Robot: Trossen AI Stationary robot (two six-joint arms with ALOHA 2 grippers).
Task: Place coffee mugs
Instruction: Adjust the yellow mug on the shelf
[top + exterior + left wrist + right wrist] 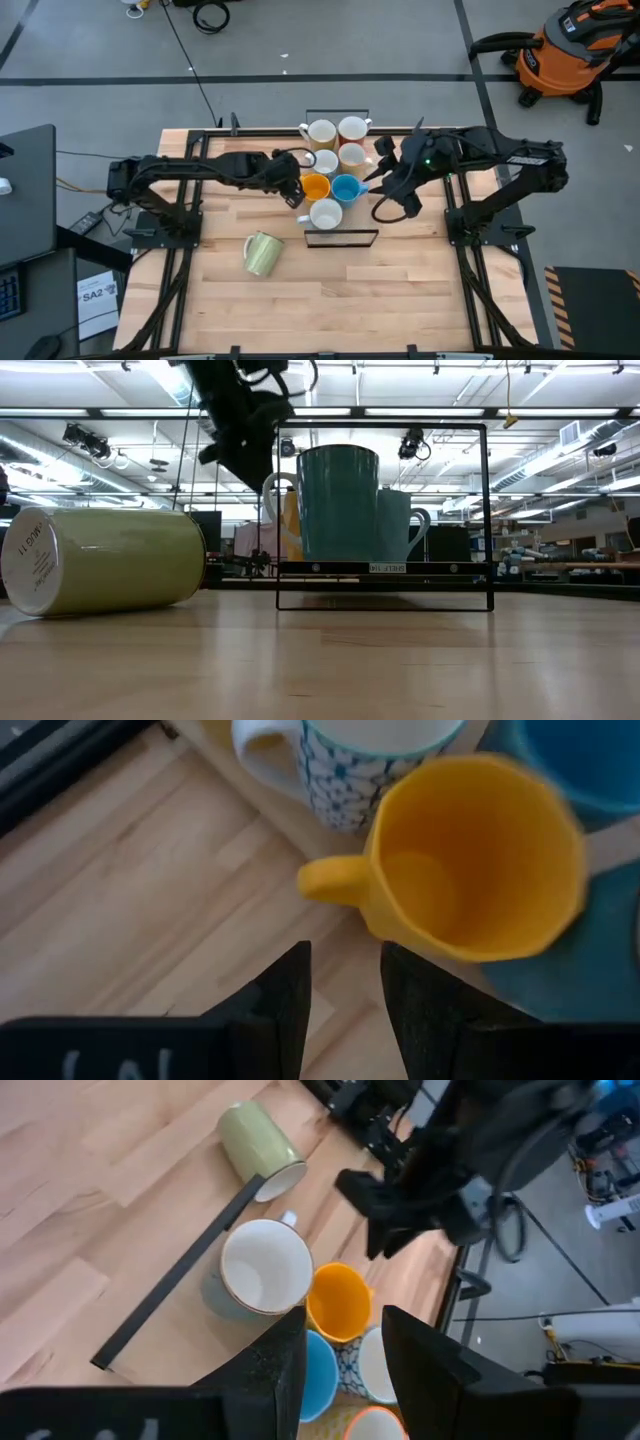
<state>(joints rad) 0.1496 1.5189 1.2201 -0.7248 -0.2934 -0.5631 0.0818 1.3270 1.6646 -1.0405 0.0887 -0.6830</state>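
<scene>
Wooden tabletop (300,290) carries a black wire rack (340,238) crowded with upright coffee mugs (335,160), a pale green mug (262,252) lying toppled outside it, left gripper (297,189) spread beside the orange mug (470,860), right gripper (383,183) spread above.

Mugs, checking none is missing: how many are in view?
8. Seven upright in the rack: two rear mugs, two next, orange mug, blue mug, front mug. Pale green mug lies sideways outside.
</scene>
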